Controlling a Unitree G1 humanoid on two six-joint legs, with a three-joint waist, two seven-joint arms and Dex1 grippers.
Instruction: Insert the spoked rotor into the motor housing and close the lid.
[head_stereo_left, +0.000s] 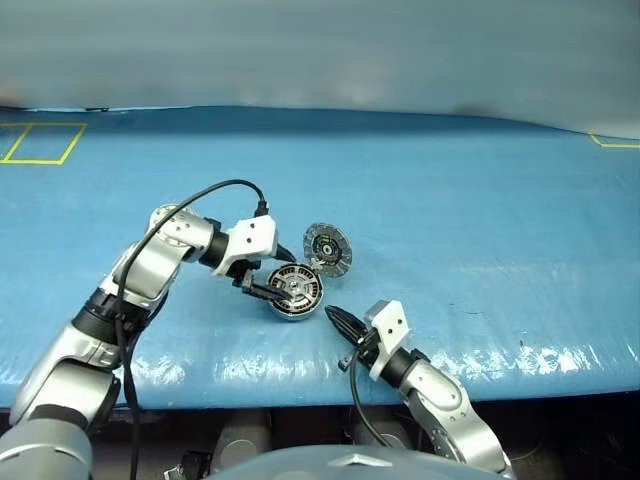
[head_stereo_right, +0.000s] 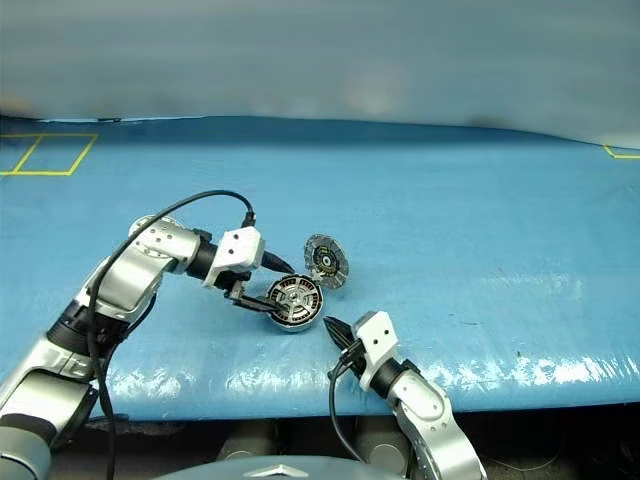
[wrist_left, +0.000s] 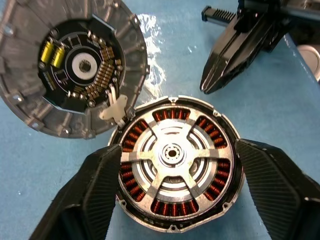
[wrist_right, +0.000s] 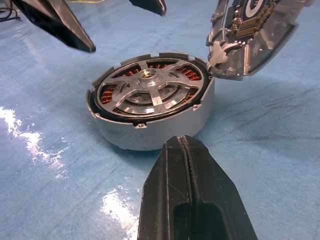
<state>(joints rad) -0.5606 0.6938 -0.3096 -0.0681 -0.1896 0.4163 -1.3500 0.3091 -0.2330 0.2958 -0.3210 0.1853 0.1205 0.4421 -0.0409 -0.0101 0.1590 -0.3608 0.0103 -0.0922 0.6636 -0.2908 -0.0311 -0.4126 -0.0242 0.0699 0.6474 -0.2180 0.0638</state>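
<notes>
Left pincer (wrist_left: 172, 200): spread, one ribbed black finger (wrist_left: 90, 195) on each side of the motor housing (wrist_right: 150, 127); the fingers are above the rim, not touching the housing. Between the fingers, the spoked rotor (wrist_left: 172, 155) is seated inside the housing, its silver spokes and pale hub lying flat over the copper-brown ring of windings. Beyond the fingertips, the lid (wrist_left: 70, 65) is shown swung open on its hinge at the housing's edge, tilted up, with the inner face of dark centre and small components turned toward the left pincer. Right pincer (wrist_right: 186, 150): pressed together and holding nothing, pointed at the grey side wall of the housing from just beside it, apart from it. Housing and lid are carried by the blue counter (head_stereo_left: 480, 220), near the edge closest to the pincers.
</notes>
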